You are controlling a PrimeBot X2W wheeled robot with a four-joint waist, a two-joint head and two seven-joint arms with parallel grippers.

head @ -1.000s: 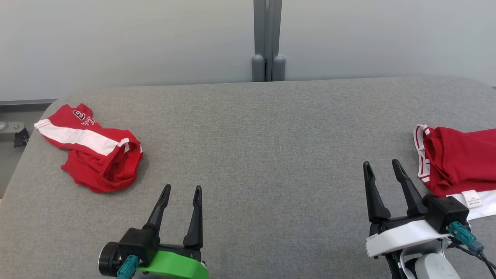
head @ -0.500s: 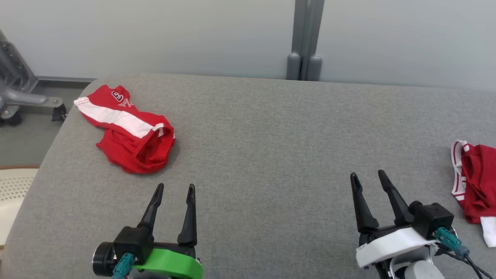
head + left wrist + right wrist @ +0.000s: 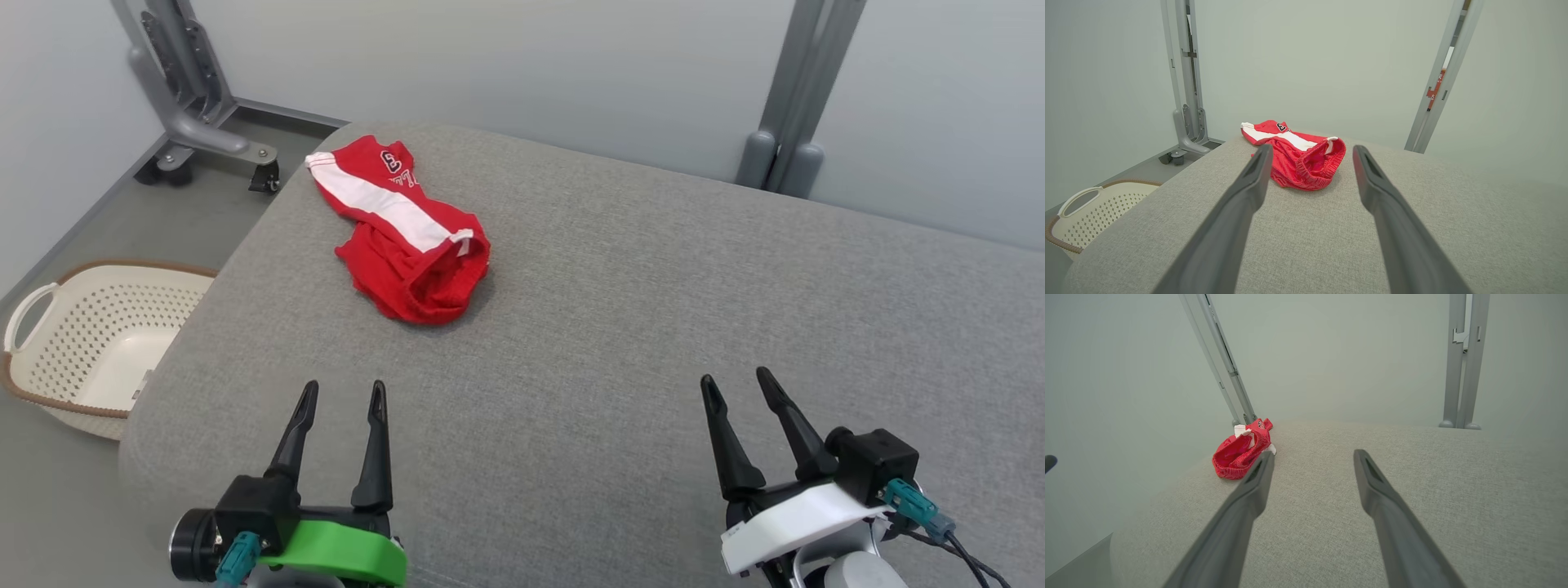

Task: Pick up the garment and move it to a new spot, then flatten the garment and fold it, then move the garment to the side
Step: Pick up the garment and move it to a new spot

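Observation:
A crumpled red garment (image 3: 404,237) with a white stripe and dark lettering lies near the far left corner of the grey padded table (image 3: 620,327). My left gripper (image 3: 343,392) hovers open over the near left part of the table, well short of the garment, which sits ahead between its fingers in the left wrist view (image 3: 1300,157). My right gripper (image 3: 735,384) is open at the near right, empty. In the right wrist view the garment (image 3: 1241,453) lies far off to the left.
A cream perforated laundry basket (image 3: 90,343) stands on the floor left of the table. A grey wheeled metal stand (image 3: 192,106) is behind the far left corner. A grey post (image 3: 784,106) rises behind the table.
The camera has turned left: the whole scene shifted right, the second red garment at the right left the picture, and the basket and stand came in. Both grippers stay open.

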